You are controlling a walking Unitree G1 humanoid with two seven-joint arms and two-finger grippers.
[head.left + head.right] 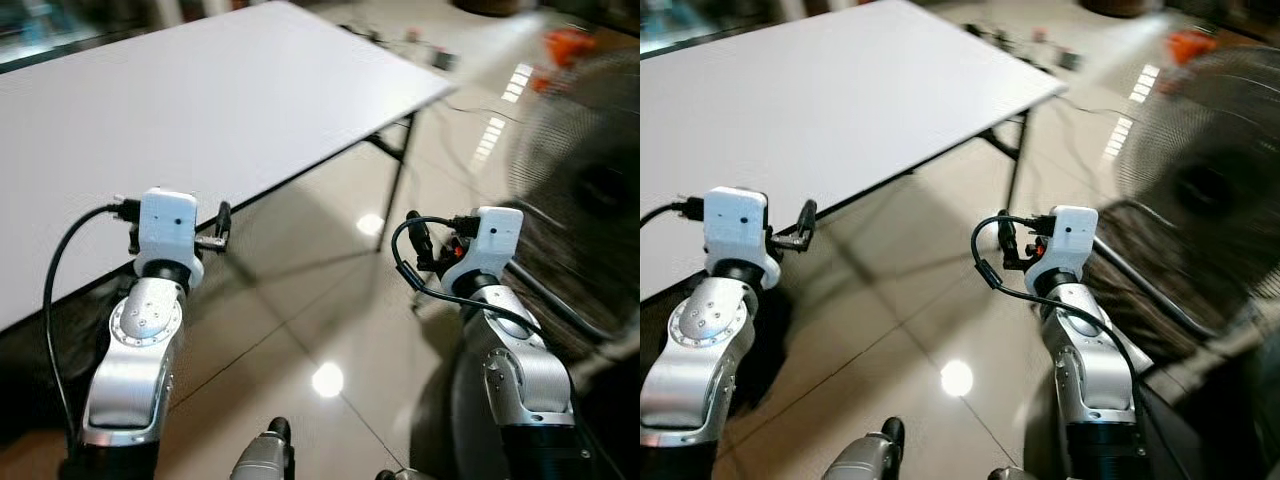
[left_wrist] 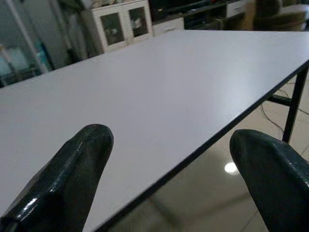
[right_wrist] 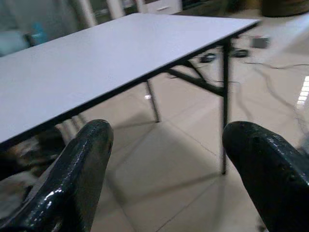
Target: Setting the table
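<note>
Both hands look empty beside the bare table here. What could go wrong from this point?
The left hand sits at the white rectangular folding table's dark edge and could bump it. The large round fan is close to the right hand, so turning might clip it. Loose cables on the glossy tiled floor could snag feet.

We see the table [image 1: 200, 110] top as smooth, matt white laminate with a thin dark edge; its legs [image 1: 395, 185] look like black painted metal. The floor [image 1: 320, 330] is glossy beige tile, mirroring the lights. Our arms [image 1: 135, 370] are brushed silver metal, wrist housings [image 1: 167, 225] smooth white plastic, cables [image 1: 55, 290] black rubber. Left tool fingers [image 2: 72, 179] and right tool fingers [image 3: 77, 169] are glossy black, slightly lumpy.
</note>
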